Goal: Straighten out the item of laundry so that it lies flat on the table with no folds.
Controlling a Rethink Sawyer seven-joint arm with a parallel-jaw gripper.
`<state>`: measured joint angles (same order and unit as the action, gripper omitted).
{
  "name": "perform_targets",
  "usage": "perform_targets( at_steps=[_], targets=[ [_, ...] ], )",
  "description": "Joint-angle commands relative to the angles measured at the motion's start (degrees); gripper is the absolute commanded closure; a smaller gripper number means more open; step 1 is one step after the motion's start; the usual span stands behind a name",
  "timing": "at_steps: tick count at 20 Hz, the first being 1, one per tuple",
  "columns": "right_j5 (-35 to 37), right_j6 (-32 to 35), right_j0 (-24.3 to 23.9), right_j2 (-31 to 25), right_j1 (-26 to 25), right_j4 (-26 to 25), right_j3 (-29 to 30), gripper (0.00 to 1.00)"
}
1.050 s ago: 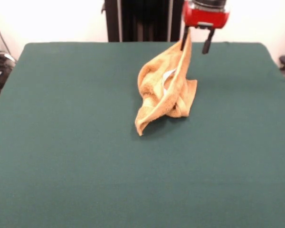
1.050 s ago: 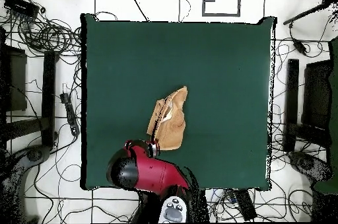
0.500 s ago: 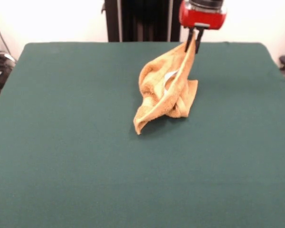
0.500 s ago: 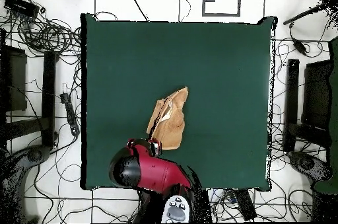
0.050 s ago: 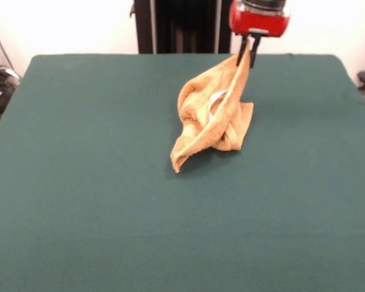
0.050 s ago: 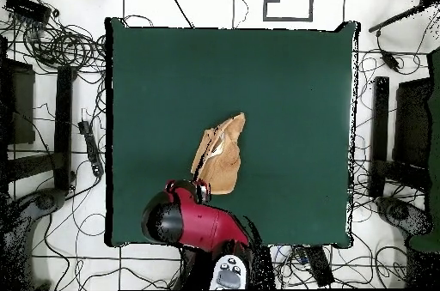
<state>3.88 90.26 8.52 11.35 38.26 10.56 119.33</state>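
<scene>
The item of laundry point(image 5: 213, 115), a golden-yellow towel, is bunched and folded on the green table point(image 5: 109, 201), right of centre toward the far edge. One corner is pulled up into a peak. My gripper point(image 5: 250, 51) is shut on that raised corner, just under its red body. A white tag shows among the folds. In the overhead view the towel point(image 6: 221, 154) lies in the lower middle of the table point(image 6: 284, 81), with the red arm's head covering my gripper point(image 6: 199, 188) at the towel's lower left corner.
Cables, stands and dark equipment point(image 6: 51, 133) ring the table on the floor. A black upright column point(image 5: 182, 24) stands behind the table's far edge. Wide green surface lies around the towel on all sides.
One second ago the fingers stood apart around the towel's raised corner; they have closed on it. The towel has barely shifted since.
</scene>
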Motion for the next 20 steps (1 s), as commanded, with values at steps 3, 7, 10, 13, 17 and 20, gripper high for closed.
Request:
perform_targets(
  at_steps=[3, 7, 10, 13, 17, 20],
  targets=[
    [11.68, 10.20, 6.76, 7.71, 0.99, 0.86, -5.69, 1.00],
    [17.81, 8.59, 8.50, 11.31, 2.52, -1.14, -7.42, 1.00],
    [20.50, 8.55, 8.59, 11.84, 4.39, -2.00, -6.69, 1.00],
    [20.42, 7.25, 6.83, 11.89, 6.00, -3.51, -5.34, 1.00],
    [18.88, 3.50, 2.26, 11.27, 8.26, -7.12, -3.04, 1.00],
    [19.01, 2.18, -0.18, 11.39, 9.58, -9.60, -2.35, 1.00]
  ],
)
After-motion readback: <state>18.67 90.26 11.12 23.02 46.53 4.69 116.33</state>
